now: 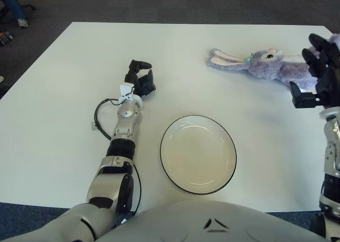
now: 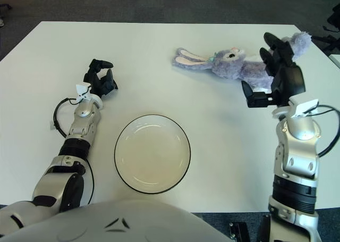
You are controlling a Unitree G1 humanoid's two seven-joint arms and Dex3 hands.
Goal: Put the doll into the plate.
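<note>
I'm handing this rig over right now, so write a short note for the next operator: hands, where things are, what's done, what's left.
Right hand: raised, fingers spread, over the rear end of the doll, holding nothing.
Left hand: idle, fingers curled, showing left of the plate.
Doll: purple plush rabbit lying on its side at the far right of the table.
Plate: near centre, nothing in it.
Done: nothing yet. Left: grasp the doll, carry it over, set it in the plate.

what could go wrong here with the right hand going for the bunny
The right hand is open over the doll's rear half near the table's right side, so a poor close could nudge it toward the edge. Gripped there, the head and long ears may droop and drag outside the plate. The left hand shows left of the plate.
</note>
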